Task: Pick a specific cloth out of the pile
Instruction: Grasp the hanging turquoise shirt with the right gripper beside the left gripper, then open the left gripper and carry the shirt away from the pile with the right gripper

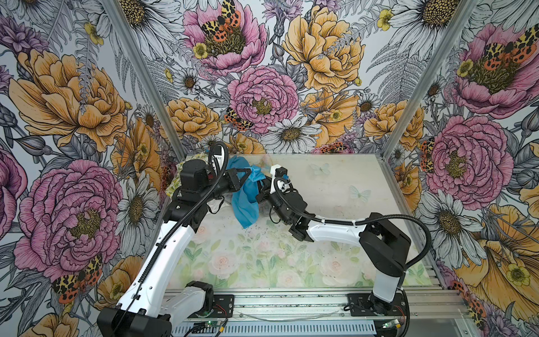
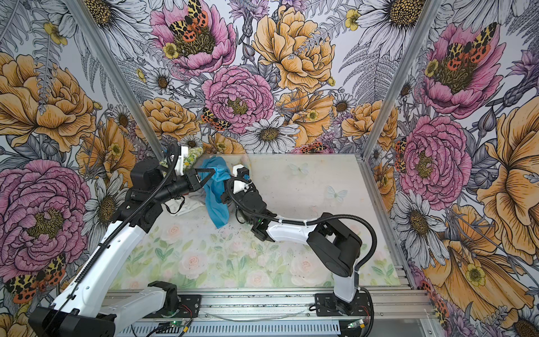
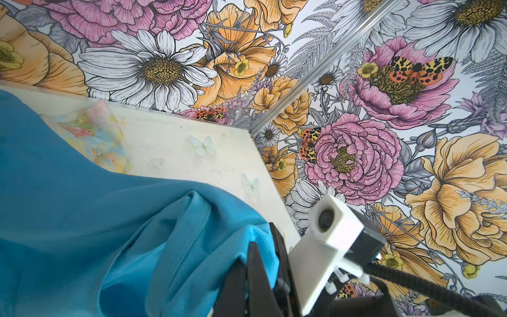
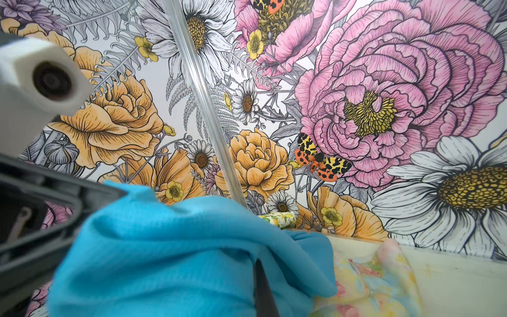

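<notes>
One heap of mixed cloths (image 1: 174, 183), lemon print and white showing, in far left corner of pale floral-printed table (image 1: 335, 181). Two white arms stretched toward that corner: left arm (image 1: 175, 245), right arm (image 1: 332, 233). Left gripper (image 1: 248, 170): jaws pinching upper fold of one plain thin turquoise-blue cloth (image 1: 246, 204), hanging just right of heap. Right gripper (image 3: 267, 248): jaws clamped on same cloth's other side.

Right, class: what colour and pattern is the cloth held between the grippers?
Plain turquoise blue, unpatterned; the cloth shows best in the right wrist view.
</notes>
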You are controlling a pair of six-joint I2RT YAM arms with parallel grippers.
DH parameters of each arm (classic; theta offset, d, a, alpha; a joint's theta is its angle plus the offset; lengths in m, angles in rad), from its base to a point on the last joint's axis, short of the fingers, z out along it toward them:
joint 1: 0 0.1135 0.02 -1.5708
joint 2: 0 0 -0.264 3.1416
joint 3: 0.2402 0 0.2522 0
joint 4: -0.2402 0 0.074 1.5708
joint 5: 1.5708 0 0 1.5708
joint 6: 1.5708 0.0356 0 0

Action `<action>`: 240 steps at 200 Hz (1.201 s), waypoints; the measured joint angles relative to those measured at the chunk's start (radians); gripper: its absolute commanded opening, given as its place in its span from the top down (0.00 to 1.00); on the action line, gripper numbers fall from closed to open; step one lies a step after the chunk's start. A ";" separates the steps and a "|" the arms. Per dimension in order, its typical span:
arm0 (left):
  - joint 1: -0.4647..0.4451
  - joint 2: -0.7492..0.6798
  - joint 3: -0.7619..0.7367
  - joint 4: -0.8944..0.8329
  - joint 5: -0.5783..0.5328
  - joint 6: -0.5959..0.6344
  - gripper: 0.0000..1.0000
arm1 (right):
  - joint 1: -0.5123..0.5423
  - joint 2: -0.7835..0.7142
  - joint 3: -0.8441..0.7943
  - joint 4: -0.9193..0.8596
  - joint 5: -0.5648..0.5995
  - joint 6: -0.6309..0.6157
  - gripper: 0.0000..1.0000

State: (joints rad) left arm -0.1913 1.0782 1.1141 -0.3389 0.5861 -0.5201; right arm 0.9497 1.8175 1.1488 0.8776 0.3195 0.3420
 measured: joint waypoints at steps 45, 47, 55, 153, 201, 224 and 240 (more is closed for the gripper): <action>0.005 0.001 -0.032 -0.015 -0.002 0.096 0.58 | -0.002 -0.085 0.063 -0.186 0.007 0.029 1.00; 0.003 0.001 -0.035 -0.014 -0.003 0.092 0.56 | -0.003 -0.088 0.071 -0.201 0.009 0.029 1.00; 0.001 0.003 -0.043 -0.018 -0.014 0.110 0.50 | -0.007 -0.098 0.099 -0.246 0.010 0.032 1.00; -0.001 -0.001 -0.138 -0.016 -0.083 0.184 0.23 | -0.100 -0.197 0.289 -0.554 -0.017 0.031 1.00; -0.016 -0.007 -0.144 -0.016 -0.110 0.191 0.22 | -0.140 -0.249 0.346 -0.660 -0.021 -0.002 1.00; -0.052 -0.007 -0.147 -0.017 -0.141 0.206 0.22 | -0.169 -0.296 0.359 -0.721 -0.025 -0.015 1.00; -0.084 -0.007 -0.147 -0.018 -0.162 0.214 0.22 | -0.198 -0.332 0.367 -0.768 -0.025 -0.023 1.00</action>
State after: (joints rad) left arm -0.2749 1.0714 0.9672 -0.3569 0.4244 -0.3058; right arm 0.7513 1.4853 1.5162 0.1097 0.2943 0.3191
